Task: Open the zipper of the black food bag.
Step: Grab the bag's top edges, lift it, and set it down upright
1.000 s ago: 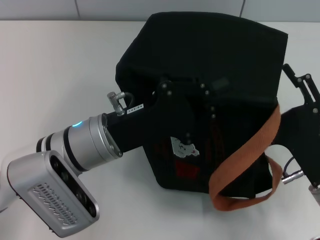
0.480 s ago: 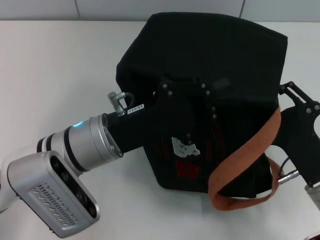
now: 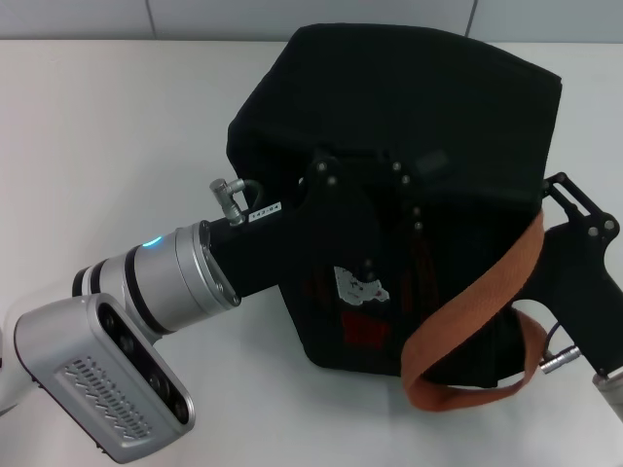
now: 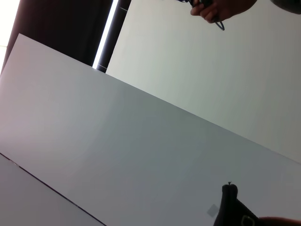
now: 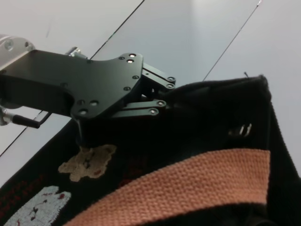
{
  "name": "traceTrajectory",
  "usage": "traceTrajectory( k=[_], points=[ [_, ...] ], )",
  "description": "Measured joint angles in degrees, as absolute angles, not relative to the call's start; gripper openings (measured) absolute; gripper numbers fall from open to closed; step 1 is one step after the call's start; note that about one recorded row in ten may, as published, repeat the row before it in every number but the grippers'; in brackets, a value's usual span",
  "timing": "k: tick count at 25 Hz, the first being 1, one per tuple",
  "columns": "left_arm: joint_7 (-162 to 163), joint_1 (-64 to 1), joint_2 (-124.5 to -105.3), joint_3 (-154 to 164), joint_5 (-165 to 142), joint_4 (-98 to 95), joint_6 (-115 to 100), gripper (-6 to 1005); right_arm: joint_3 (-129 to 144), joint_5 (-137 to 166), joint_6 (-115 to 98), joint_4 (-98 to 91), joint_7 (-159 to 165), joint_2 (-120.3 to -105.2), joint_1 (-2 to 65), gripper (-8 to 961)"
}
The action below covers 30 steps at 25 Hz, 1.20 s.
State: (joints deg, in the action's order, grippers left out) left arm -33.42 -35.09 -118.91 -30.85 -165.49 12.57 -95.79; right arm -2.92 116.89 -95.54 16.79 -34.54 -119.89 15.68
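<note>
On the white bench (image 3: 117, 126), toward my right of centre, I see the black food bag (image 3: 428, 107) lying tipped so its printed face looks up at the head camera, with a small cartoon bear patch (image 3: 358, 287) and reddish lettering (image 3: 365, 331) showing. One orange-brown strap (image 3: 477, 302) runs diagonally across the near right part of the bag and loops under its lower edge. I cannot pick the zipper line out of the black fabric; in the right wrist view only a small metallic pull (image 5: 242, 129) glints near the bag's upper edge.

My left hand (image 3: 414, 190) lies across the middle of the bag, its black palm plate just above the bear patch. From the right wrist view its linkages reach into the dark fabric near the upper edge, but the fingertips are hidden there, though it is nearly closed and most likely has hold of the bag's fabric.

My right hand (image 3: 574, 209) sits at the bag's right side, beside the strap. Its linkage touches the bag's edge; I cannot tell its opening.
</note>
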Motion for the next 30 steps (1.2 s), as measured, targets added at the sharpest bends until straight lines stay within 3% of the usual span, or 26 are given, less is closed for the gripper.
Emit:
traceTrajectory(
  k=[4,9,17,30],
  points=[
    [-33.41,-35.22,-118.91,-30.85,-165.48,12.57,-95.78,92,-2.94,116.89,-94.71,17.74,-37.51,-119.89,16.15,507],
    [-33.42,-35.16,-118.92,-30.86,-165.46,12.57,-95.78,92,-3.37,116.88,-93.11,18.66,-38.86,-119.88,16.72,498],
    [-33.47,-34.98,-118.85,-30.84,-165.50,12.67,-96.11,92,-2.87,116.86,-94.62,18.59,-38.98,-119.88,15.44,400],
    [-33.65,-34.89,-118.85,-30.86,-165.48,12.65,-96.19,92,-2.46,116.90,-93.64,19.02,-40.55,-119.88,16.55,398]
  ],
)
